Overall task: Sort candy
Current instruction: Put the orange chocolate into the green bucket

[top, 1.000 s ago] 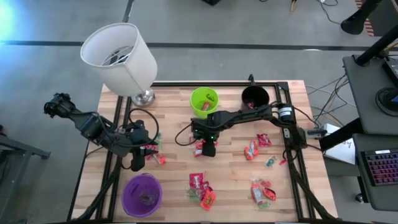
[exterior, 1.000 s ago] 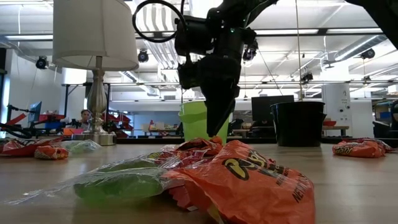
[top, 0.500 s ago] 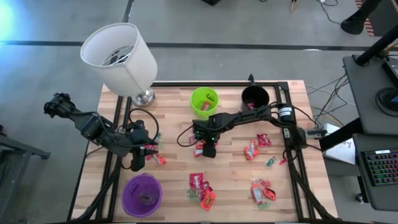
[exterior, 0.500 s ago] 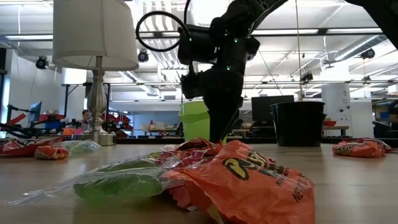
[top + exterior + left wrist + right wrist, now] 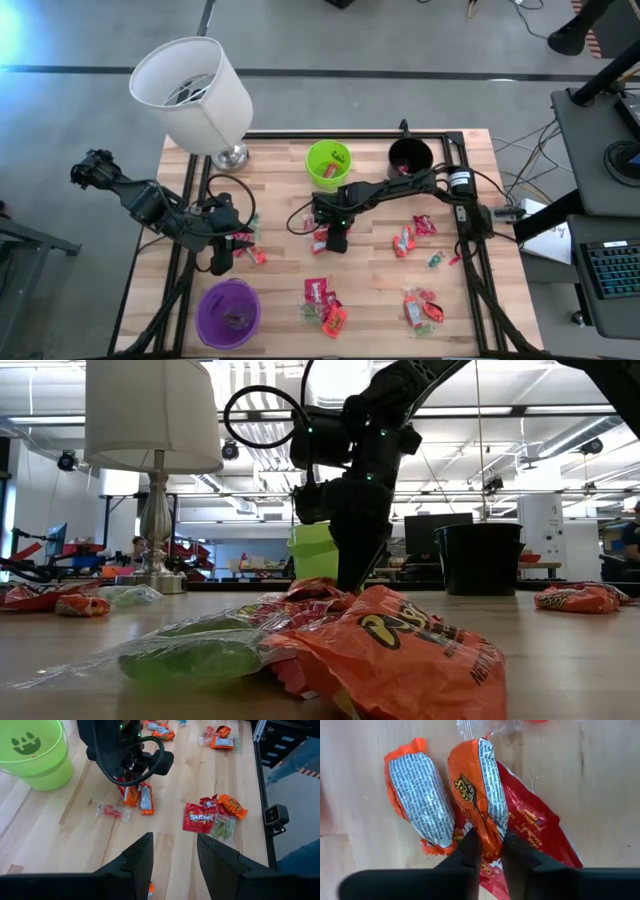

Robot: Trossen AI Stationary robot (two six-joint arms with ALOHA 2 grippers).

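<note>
The right gripper (image 5: 489,851) is pinching its jaws, open a second ago, onto an orange candy packet (image 5: 479,790), so lifting looks next.

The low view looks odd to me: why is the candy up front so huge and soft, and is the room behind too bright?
In the low view the orange packet lies close to the lens, so it looms large and slightly soft; ceiling lights glare white behind the right gripper. In the high view the light is even, with a blue flare at the left edge.
</note>
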